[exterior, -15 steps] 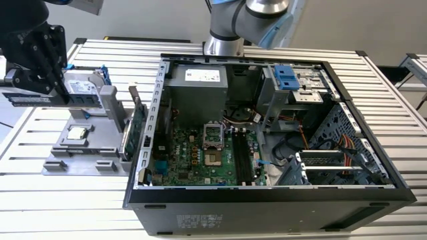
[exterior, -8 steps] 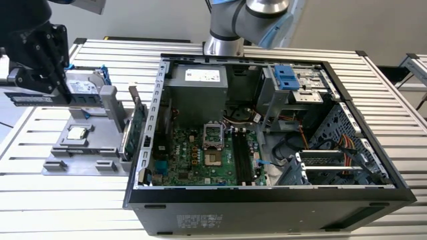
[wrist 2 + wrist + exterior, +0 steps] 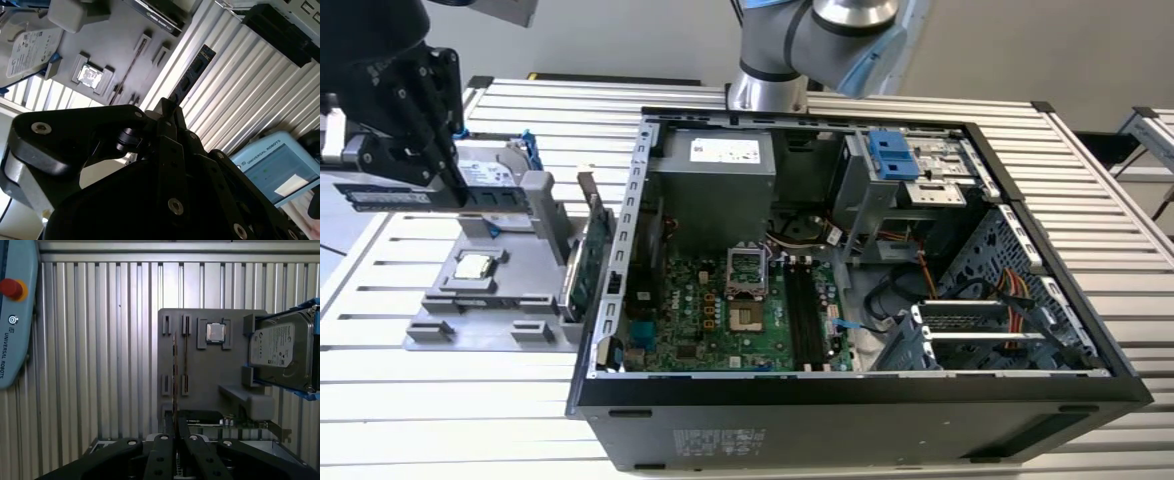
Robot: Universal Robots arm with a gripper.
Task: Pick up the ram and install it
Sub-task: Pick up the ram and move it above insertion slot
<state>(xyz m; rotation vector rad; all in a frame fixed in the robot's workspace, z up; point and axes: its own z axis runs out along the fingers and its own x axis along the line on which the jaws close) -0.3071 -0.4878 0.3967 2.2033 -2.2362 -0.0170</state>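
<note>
pick done, i'd say: black gripper (image 3: 451, 188) clamps long dark-blue ram stick (image 3: 387, 197); install needs squaring to black motherboard slots (image 3: 806, 320)

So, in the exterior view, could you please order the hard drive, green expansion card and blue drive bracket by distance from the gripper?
From the gripper, shut on the ram:
1. Hard drive, right beside it, on the grey holder.
2. Green expansion card, upright between holder and case.
3. Blue drive bracket, inside the case, exterior view's right.
</note>
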